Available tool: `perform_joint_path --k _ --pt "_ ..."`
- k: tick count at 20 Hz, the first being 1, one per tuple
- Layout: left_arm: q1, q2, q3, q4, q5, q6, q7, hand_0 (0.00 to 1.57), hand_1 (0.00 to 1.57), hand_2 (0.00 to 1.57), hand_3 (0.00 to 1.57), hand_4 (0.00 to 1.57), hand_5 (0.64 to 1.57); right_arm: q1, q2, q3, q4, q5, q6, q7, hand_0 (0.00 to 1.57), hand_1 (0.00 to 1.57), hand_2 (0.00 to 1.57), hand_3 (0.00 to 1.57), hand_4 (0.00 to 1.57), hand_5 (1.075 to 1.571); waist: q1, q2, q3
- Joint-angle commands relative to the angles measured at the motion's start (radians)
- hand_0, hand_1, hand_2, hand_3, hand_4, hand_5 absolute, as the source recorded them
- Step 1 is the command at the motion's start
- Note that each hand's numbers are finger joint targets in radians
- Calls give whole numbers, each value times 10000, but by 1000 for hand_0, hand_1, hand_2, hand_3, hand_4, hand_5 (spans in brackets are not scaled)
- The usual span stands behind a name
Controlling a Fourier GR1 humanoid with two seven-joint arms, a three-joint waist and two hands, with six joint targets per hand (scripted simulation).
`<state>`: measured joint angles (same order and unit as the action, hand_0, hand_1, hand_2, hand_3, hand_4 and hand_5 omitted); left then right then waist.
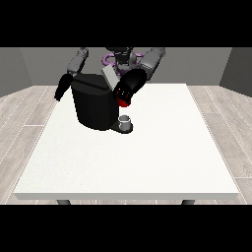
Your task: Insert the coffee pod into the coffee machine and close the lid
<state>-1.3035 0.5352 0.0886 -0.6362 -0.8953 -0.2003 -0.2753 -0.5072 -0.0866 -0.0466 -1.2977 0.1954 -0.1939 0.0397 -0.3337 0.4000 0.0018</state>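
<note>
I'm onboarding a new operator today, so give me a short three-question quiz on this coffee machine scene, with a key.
1. True or false: the coffee machine stands on the white table at the view's left half.
2. Multiple choice: the small grey cup sits (A) on top of the machine, (B) at the machine's base on its side nearer the view's right, (C) at the table's front edge.
3. Fill in: the hand at the view's right is over the machine's ____ corner, with something red showing at it.

Key: 1 true; 2 B; 3 upper right. The hand at the view's left hangs beside the machine, apart from it.
</note>
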Motion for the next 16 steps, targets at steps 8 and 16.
perform_joint_path --k 8,16 --pt "-354 518 9 250 -332 -58 -203 0 0 525 452 0 1571 -44 -23 -201 315 -42 -112 -391 0 0 0 0 0 1571 137 164 -11" --pt "793 -638 -76 185 -84 -289 110 0 0 0 60 0 1571 679 -141 -599 958 -432 126 -251 0 0 0 0 0 1571 1069 -1403 -13"
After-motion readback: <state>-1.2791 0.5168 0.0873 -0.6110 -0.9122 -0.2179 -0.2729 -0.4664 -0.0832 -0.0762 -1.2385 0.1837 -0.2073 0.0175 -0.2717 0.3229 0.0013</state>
